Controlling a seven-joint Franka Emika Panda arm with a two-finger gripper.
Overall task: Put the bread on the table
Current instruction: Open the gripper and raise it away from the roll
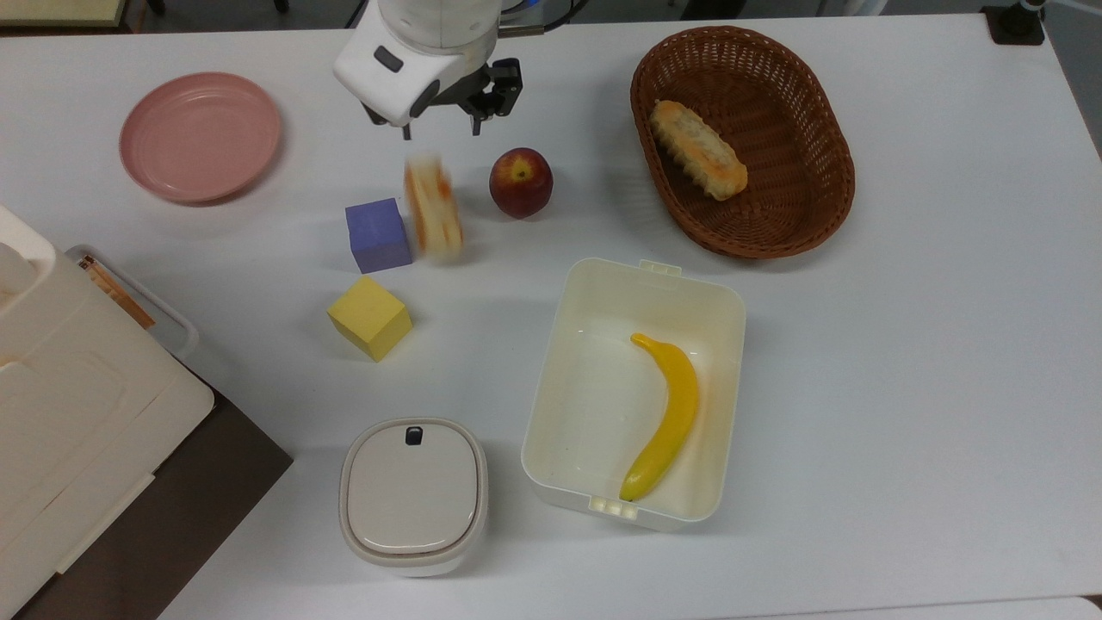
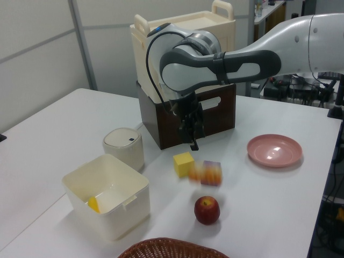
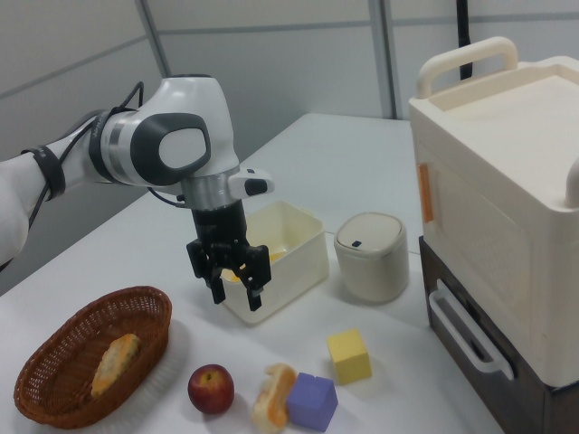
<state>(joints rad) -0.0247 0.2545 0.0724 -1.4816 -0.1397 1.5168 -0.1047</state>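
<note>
The bread [image 1: 433,207] is blurred, free of the gripper, between the purple cube [image 1: 377,234] and the apple [image 1: 521,182] on the white table [image 1: 878,387]. In the right view the bread [image 3: 274,398] rests against the purple cube [image 3: 312,402]. In the left view the bread [image 2: 207,173] is a blur in front of that cube. My gripper [image 1: 441,131] hangs open above and behind the bread with nothing between its fingers. The same gripper [image 3: 235,298] stands clear of the table in the right view, and my gripper [image 2: 193,141] points down in the left view.
A brown wicker basket [image 1: 809,215] at the top view's right holds a longer pale roll [image 1: 697,161]. A cream box [image 1: 594,387] holds a banana [image 1: 667,418]. A yellow cube [image 1: 369,317], a lidded container [image 1: 413,495], a pink plate [image 1: 200,136] and a cream cabinet [image 1: 60,413] stand around.
</note>
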